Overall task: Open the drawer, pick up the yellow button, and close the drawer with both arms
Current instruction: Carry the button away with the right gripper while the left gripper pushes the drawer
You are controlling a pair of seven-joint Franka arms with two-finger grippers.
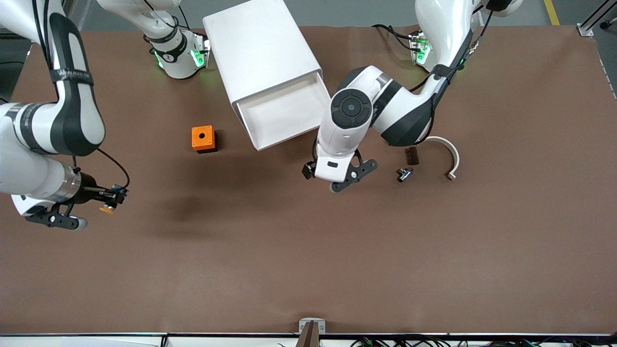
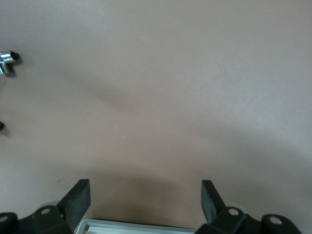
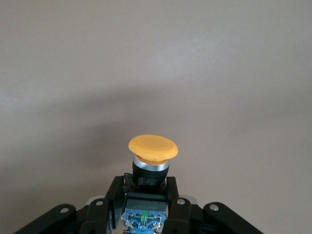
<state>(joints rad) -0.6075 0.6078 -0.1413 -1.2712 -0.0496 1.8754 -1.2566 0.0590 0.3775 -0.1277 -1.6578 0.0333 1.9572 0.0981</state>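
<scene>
gripping orange-capped button

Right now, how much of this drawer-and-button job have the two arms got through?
Done: the top white plastic drawer of the boxy white cabinet stands pulled out. In hand: the right claw is shut on the little orange-capped push button, up over the brown table at the right arm's end. Left: closing the drawer; the left claw hangs open just in front of it.
</scene>
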